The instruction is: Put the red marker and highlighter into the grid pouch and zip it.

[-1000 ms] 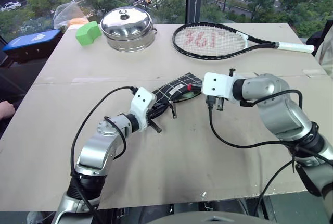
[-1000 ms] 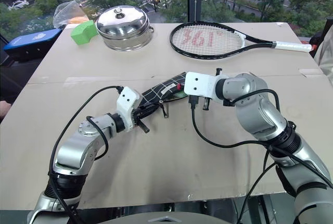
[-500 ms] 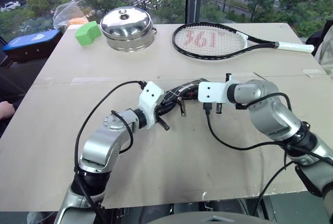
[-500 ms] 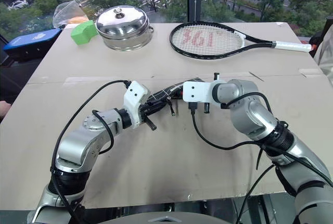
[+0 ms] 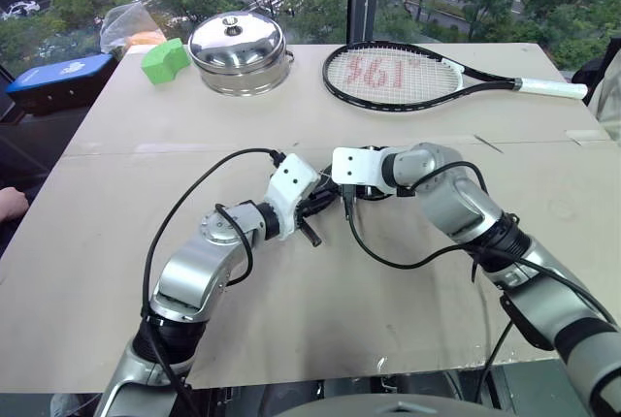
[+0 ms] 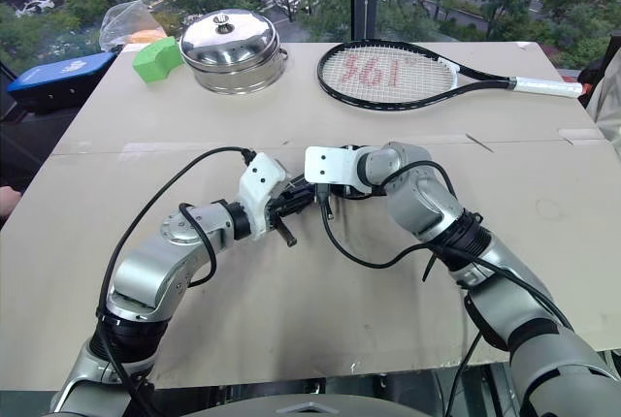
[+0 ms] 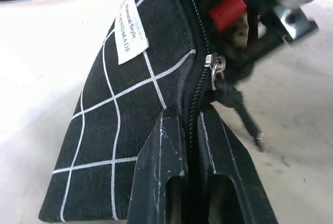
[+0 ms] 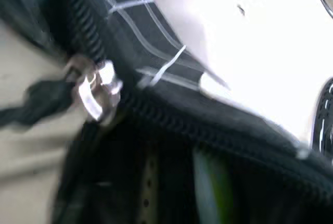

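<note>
The grid pouch is sitting at the centre of the frame on the table, between the two arms and largely covered by them in the head views. The left gripper is holding its jaws together, clamped on the zipper edge of the grid pouch; in the left wrist view the black fingers are pressing on either side of the zipper line. The zipper slider is sitting just beyond the fingertips, with its black pull cord hanging down toward the table. A white label is showing on the pouch face.

The right gripper is meeting the pouch from the right of centre. Whether its jaws are apart or together cannot be told. In the right wrist view the metal slider ring is appearing close up, and a light-green strip, the highlighter, is lying inside the open mouth of the pouch. A red part is showing past the pouch opening in the left wrist view; whether this is the red marker cannot be told.

At the upper edge of the frame, a steel pot, a green block and a tennis racket are resting on the table.
</note>
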